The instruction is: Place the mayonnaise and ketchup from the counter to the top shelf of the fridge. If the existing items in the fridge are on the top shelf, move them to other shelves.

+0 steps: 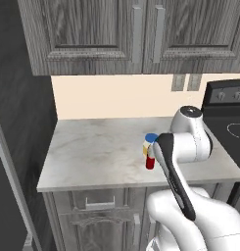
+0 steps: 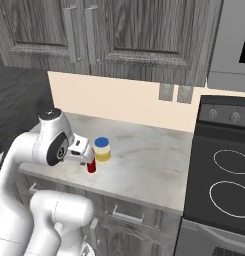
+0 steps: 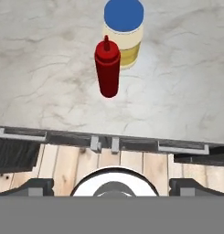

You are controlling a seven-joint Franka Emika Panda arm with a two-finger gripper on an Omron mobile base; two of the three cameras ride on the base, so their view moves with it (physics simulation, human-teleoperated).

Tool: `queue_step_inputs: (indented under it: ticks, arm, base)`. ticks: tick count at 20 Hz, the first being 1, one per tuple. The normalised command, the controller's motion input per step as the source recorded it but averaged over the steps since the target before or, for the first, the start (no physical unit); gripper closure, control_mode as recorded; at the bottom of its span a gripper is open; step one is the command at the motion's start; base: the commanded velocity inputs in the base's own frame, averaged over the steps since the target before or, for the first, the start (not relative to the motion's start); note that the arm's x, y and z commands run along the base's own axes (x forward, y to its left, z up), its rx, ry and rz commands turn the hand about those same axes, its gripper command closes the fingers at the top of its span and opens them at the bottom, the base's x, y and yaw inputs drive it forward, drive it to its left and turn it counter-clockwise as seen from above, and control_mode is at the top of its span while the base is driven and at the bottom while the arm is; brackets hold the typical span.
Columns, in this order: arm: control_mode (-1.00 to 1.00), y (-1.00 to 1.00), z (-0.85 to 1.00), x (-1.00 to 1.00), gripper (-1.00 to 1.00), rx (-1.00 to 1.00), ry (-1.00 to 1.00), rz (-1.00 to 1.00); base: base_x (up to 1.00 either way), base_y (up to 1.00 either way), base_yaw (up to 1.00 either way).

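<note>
Item: ketchup [image 3: 107, 68], upright on the desk [image 3: 49, 82] near its front edge, just in front of the mayonnaise [image 3: 124, 32], lid on; apparently staged for pickup. Pincer [image 3: 112, 185] was wide, holding nothing, poised above the front edge, apart from both. Contents not visible.

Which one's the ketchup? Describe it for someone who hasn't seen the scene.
Start at the marbled counter left of the black stove, under the grey wood-grain wall cabinets. Two containers stand close together near its front edge. The ketchup is the slim all-red squeeze bottle with a pointed nozzle, in front of the squat cream mayonnaise jar with the blue lid.
</note>
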Motion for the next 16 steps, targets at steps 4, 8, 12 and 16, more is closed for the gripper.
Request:
queue_step_inputs:
  ticks: [4, 8, 12, 16]
  arm:
    - [-1.0, 0.07, -0.44, 0.54, -1.0, -0.01, 0.0, -0.1]
    - [-1.0, 0.0, -0.3, 0.68, -1.0, 0.0, 0.0, -0.08]
    - [-1.0, -0.04, -0.22, 0.47, -1.0, 0.0, 0.0, -0.01]
    - [-1.0, -0.05, -0.18, 0.29, -1.0, 0.0, 0.0, 0.0]
  base:
    - [0.0, 0.0, 0.0]
    - [0.0, 0.0, 0.0]
    - [0.0, 0.0, 0.0]
    - [0.0, 0.0, 0.0]
